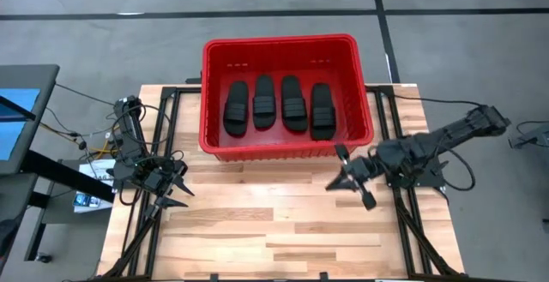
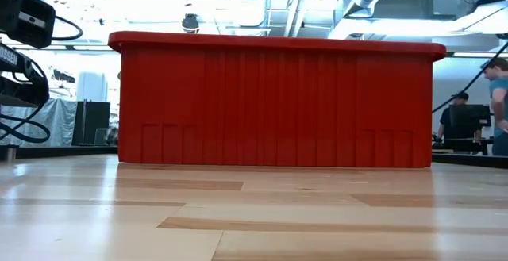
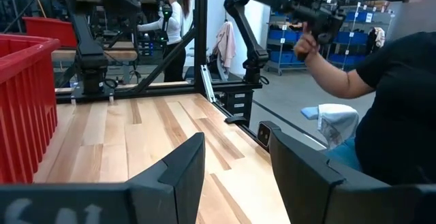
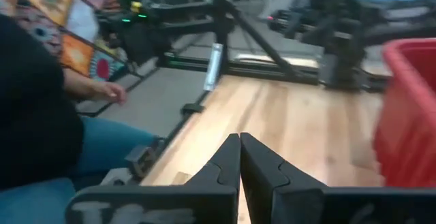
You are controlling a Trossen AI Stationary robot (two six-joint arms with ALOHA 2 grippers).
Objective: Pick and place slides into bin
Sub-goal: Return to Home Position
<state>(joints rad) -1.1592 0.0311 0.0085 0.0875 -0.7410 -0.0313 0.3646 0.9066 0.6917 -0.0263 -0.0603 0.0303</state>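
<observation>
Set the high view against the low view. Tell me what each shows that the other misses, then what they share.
Only the high view: four slides lying side by side inside the bin, the left end effector near the left edge of the table, and the right end effector off the bin's front right corner. Only the low view: the bin's ribbed outer wall, and people in the room behind on the right. Both: the red bin standing on the wooden table.

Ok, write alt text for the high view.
Four black slides lie side by side inside a red bin at the top edge of a wooden table. The left pincer and right pincer are empty, one at each side.
</observation>
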